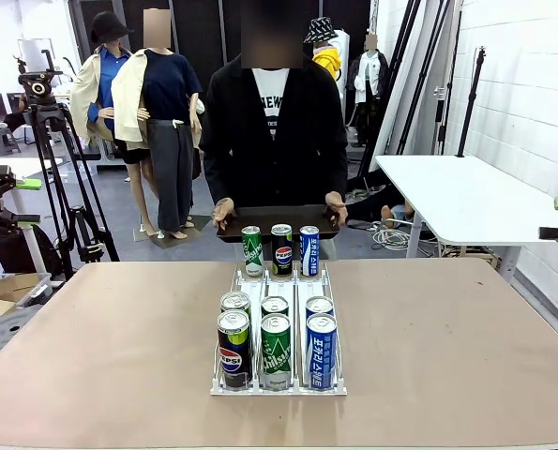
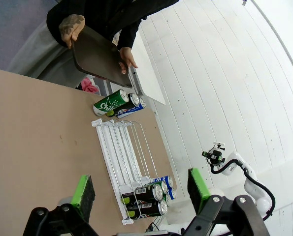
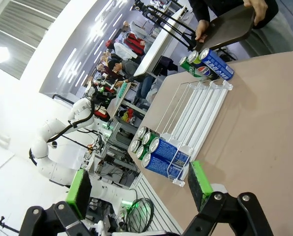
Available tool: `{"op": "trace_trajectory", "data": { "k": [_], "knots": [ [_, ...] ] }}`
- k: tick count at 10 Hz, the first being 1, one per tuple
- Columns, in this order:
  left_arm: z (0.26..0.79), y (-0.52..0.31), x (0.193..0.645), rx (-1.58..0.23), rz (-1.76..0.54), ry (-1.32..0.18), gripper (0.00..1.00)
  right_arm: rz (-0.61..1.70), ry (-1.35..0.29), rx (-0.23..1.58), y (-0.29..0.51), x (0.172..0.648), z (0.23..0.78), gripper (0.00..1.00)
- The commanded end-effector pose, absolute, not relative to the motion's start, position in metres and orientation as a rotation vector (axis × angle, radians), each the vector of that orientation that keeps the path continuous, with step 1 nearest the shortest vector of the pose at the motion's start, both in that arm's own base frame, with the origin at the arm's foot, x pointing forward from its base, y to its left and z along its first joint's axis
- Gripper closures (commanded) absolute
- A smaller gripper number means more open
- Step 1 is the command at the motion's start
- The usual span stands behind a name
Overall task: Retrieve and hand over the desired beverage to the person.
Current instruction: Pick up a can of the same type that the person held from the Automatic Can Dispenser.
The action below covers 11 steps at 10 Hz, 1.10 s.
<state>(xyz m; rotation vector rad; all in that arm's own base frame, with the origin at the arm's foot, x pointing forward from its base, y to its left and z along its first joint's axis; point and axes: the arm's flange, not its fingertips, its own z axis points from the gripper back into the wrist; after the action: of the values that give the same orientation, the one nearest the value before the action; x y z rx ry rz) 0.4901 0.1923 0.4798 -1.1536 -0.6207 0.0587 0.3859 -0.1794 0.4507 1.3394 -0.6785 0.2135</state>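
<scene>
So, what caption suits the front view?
Person holding a dark tray stands beyond a white rack on the table: six drink cans at its near end, three cans by its far end.

left gripper (image 2: 140, 191) jaws spread wide, empty; right gripper (image 3: 139, 184) same; both apparently held aloft, tilted.

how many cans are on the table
9. Rack far end: far green can, far Pepsi can, far blue can. Near end, front row: near Pepsi can, near green can, near blue can. Behind them: back left can, back middle can, back right can, partly hidden.
</scene>
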Motion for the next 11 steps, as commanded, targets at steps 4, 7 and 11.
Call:
{"op": "trace_trajectory", "data": {
  "k": [4, 7, 11],
  "knots": [
    [0.481, 0.193, 0.490, -1.155, 0.061, -0.622, 0.00, 0.271, -0.531, 1.233, -0.138, 0.401, 0.497, 0.00],
    [0.481, 0.193, 0.490, -1.155, 0.061, -0.622, 0.00, 0.327, -0.442, 1.129, -0.096, 0.408, 0.525, 0.00],
    [0.481, 0.193, 0.490, -1.155, 0.061, -0.622, 0.00, 0.409, -0.321, 0.945, -0.027, 0.410, 0.555, 0.00]
  ]
}}
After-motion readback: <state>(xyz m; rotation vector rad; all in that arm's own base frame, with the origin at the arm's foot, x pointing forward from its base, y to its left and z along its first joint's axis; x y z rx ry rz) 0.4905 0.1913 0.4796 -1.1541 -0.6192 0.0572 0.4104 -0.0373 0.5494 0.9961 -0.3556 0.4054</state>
